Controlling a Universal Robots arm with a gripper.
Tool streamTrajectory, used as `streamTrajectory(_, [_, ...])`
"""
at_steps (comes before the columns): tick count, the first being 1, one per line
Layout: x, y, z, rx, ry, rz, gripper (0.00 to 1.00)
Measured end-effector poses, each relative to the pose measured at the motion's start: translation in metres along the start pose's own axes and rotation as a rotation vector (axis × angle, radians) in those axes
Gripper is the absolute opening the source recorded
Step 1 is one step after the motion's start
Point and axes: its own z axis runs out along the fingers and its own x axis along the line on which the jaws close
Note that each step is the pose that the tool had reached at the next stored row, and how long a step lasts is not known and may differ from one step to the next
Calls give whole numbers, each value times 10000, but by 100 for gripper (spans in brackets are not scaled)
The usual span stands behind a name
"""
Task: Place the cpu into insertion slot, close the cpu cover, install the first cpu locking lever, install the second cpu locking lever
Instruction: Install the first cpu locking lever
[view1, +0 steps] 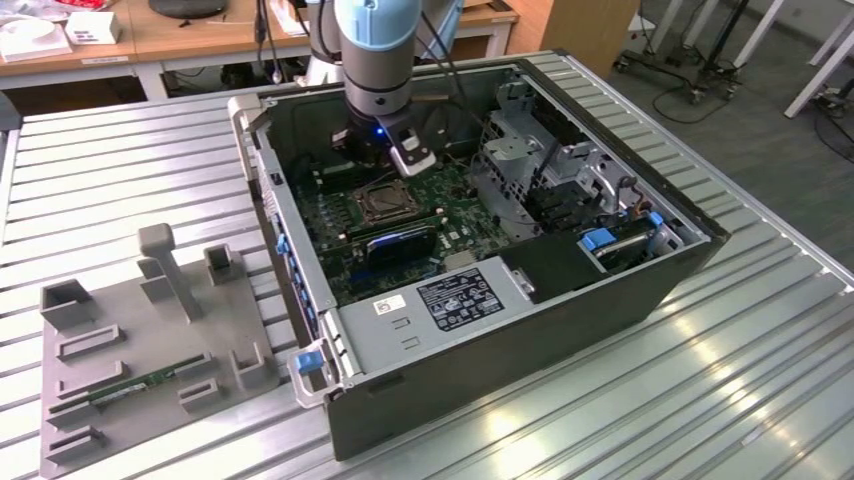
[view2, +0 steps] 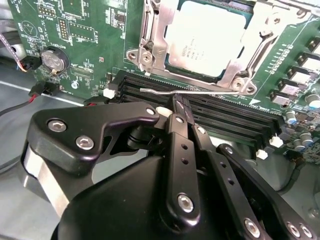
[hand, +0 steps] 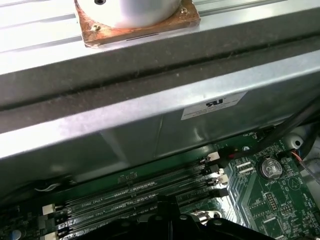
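cpu lies under the cpu cover; at centre frame, the fingers, pressed together, touch the locking lever, which may slip off and scrape the memory slots.

Smooth, satin pale metal on the cpu. Brighter, glossy stamped steel on the cpu cover around it, and thin polished wire for the locking lever. Glossy green lacquer over the motherboard, matt black plastic along the memory slots, mirror-bright metal on the coin battery. Matt black finish on the gripper, with shiny screw heads. Dull grey sheet metal for the case wall. Ribbed, reflective aluminium for the table. Matt grey plastic on the fixture tray at the exterior view's left.
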Motion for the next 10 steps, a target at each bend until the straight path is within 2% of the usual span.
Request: streamTrajectory(10, [-9,-23,77,0,0,0,11])
